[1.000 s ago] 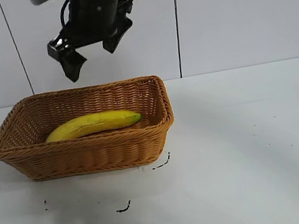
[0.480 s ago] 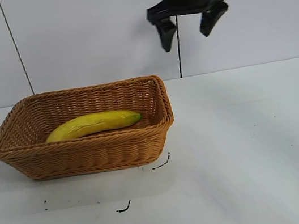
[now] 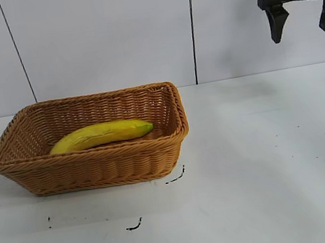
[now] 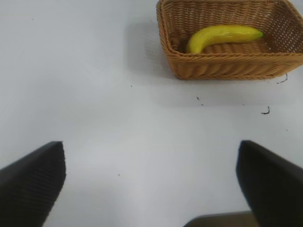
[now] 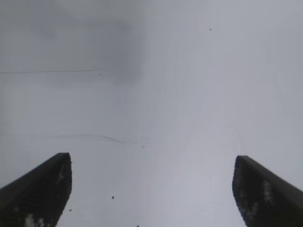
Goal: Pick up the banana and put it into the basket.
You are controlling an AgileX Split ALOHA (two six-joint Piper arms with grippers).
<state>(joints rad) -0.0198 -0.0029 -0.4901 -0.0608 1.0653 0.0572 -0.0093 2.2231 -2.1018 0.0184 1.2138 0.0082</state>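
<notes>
The yellow banana (image 3: pixel 101 134) with its greenish tip lies inside the tan wicker basket (image 3: pixel 95 167) at the left of the white table; both also show in the left wrist view, banana (image 4: pixel 222 37) in basket (image 4: pixel 227 66). My right gripper (image 3: pixel 302 22) hangs open and empty high at the far right, well away from the basket; its wrist view shows the two dark fingers spread wide (image 5: pixel 152 191) over bare table. My left gripper (image 4: pixel 150 182) is open with nothing between its fingers, some way from the basket, and does not show in the exterior view.
Small black marks (image 3: pixel 175 177) dot the white table in front of the basket. A pale panelled wall with dark vertical seams (image 3: pixel 192 26) stands behind the table.
The right gripper has swung from above the basket's back left across to the far upper right, staying open. The banana and basket have not moved.
</notes>
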